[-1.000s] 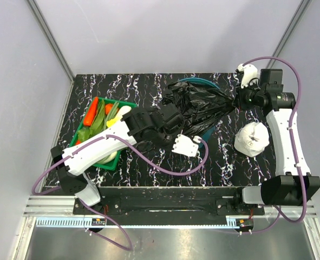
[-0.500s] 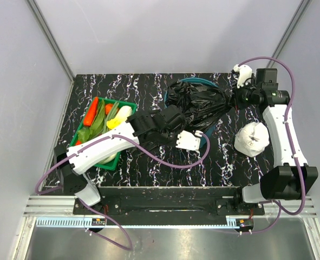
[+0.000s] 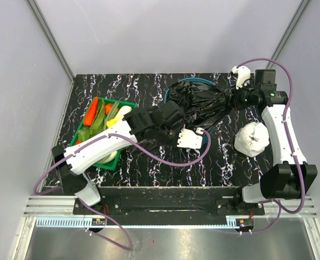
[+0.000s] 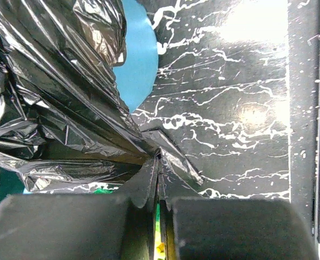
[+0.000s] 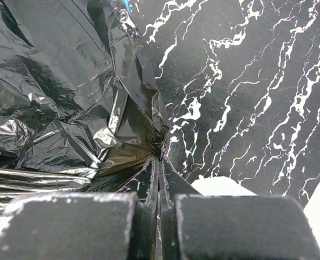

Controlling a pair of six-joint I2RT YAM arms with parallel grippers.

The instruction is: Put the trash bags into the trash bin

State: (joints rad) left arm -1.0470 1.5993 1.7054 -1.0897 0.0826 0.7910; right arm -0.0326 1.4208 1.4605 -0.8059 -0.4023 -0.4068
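A large glossy black trash bag (image 3: 198, 104) is spread over the teal trash bin (image 3: 195, 82), hiding most of its rim. My left gripper (image 3: 173, 116) is shut on the bag's near left edge; the film (image 4: 67, 103) fans out from its closed fingers, with the bin's wall (image 4: 138, 59) behind. My right gripper (image 3: 236, 99) is shut on the bag's right edge; the film (image 5: 57, 92) stretches away from its fingers. The small folded bundle is not visible.
A shallow green tray (image 3: 128, 104) of vegetables stands at the left, under my left arm. A white crumpled bag (image 3: 252, 139) lies at the right next to my right arm. The black marbled table (image 3: 127, 86) ends at grey walls behind.
My right gripper has drawn in slightly towards the bin with the bag's edge, and the bag still lies over the bin. My left gripper has shifted slightly, still holding.
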